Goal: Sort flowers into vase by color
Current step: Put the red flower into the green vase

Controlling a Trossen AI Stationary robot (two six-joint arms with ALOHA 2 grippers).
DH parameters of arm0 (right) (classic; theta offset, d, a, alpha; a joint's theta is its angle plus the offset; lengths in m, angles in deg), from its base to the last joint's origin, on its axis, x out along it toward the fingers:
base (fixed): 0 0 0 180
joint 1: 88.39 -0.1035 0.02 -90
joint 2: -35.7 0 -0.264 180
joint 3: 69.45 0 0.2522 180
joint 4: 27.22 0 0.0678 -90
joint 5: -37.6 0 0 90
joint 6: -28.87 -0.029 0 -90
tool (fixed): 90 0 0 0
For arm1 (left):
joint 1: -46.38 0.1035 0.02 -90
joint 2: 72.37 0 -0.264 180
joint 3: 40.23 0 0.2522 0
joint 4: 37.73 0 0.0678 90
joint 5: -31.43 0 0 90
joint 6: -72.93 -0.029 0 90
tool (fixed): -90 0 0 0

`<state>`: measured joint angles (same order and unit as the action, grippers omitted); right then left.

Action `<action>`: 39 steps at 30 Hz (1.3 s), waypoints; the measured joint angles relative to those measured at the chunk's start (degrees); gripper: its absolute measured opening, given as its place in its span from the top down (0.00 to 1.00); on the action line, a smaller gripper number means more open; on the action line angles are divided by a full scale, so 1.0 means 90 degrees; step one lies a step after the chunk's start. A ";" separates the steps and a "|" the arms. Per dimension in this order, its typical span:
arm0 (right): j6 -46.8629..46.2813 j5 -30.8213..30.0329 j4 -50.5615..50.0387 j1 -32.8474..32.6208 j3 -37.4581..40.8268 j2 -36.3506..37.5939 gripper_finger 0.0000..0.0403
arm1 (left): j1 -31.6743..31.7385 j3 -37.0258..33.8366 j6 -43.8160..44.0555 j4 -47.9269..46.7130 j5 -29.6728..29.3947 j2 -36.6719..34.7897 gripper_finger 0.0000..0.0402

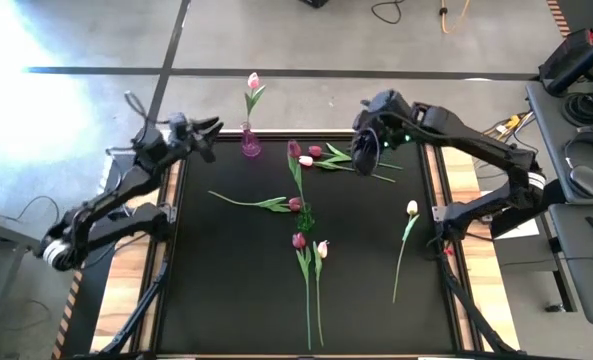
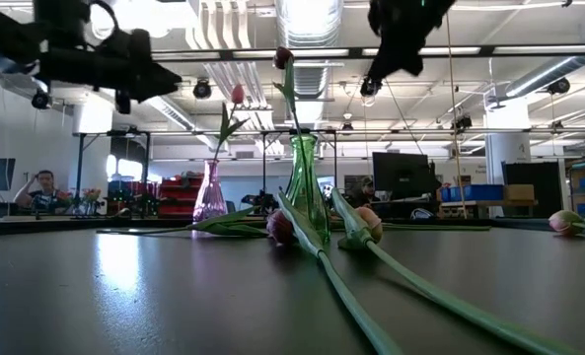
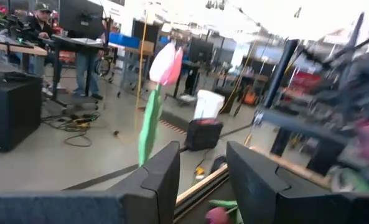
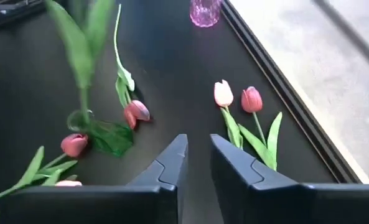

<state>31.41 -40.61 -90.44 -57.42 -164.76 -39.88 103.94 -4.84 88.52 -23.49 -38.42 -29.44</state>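
- One pale pink tulip [image 1: 253,81] is held upright in the pink vase [image 1: 250,143].
- One dark red tulip [image 1: 294,150] is held in the green vase [image 1: 304,216].
- Remaining tulips [image 1: 308,243] are laid flat on the black mat.

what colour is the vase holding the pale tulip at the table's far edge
Pink-purple clear glass vase, holding one pale pink tulip; the high view shows it best.

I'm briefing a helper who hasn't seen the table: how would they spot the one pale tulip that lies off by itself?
Start at the black table and go to its right side, near the right arm's base. There a single pale tulip lies flat, its stem running toward the near edge. Unlike the other loose flowers, which lie in pairs or clusters around the green vase, it has no neighbour beside it.
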 joint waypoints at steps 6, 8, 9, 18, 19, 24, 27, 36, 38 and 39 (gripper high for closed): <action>0.0653 0.0730 0.0294 0.1288 0.0467 -0.0722 0.86 | -0.0007 -0.0412 0.0758 -0.0448 0.0055 -0.1285 0.71; 0.0895 0.0864 0.0290 0.1568 0.0512 -0.1105 0.82 | -0.0007 -0.0418 0.0827 -0.0742 0.0055 -0.1595 0.71; 0.1058 0.0876 0.0283 0.1649 0.0516 -0.1305 0.80 | -0.0007 -0.0418 0.0832 -0.0877 0.0053 -0.1715 0.71; 0.2545 0.1186 0.0272 0.1796 0.0311 -0.2923 0.59 | -0.0007 -0.0382 0.0832 -0.1439 -0.0101 -0.2217 0.71; 0.2616 0.1184 0.0274 0.1796 0.0255 -0.3072 0.57 | -0.0007 -0.0373 0.0832 -0.1472 -0.0126 -0.2217 0.71; 0.2798 0.0530 0.0292 0.1796 -0.0036 -0.3674 0.52 | -0.0007 -0.0291 0.0812 -0.1670 -0.0135 -0.2185 0.71; 0.2879 0.0346 0.0303 0.1801 -0.0207 -0.3943 0.52 | -0.0007 -0.0289 0.0805 -0.1710 -0.0137 -0.2188 0.71; 0.2791 0.0136 0.0307 0.1796 -0.0407 -0.4453 0.62 | -0.0007 -0.0289 0.0805 -0.1758 -0.0142 -0.2185 0.71; 0.2788 0.0066 0.0311 0.1792 -0.0410 -0.4463 0.67 | -0.0007 -0.0289 0.0810 -0.1774 -0.0142 -0.2185 0.71; 0.2751 0.0024 0.0311 0.1792 -0.0410 -0.4463 0.70 | -0.0007 -0.0289 0.0815 -0.1779 -0.0142 -0.2185 0.71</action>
<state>56.17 -40.39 -87.64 -41.30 -168.45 -80.04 103.88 -7.44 95.85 -39.50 -39.70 -49.10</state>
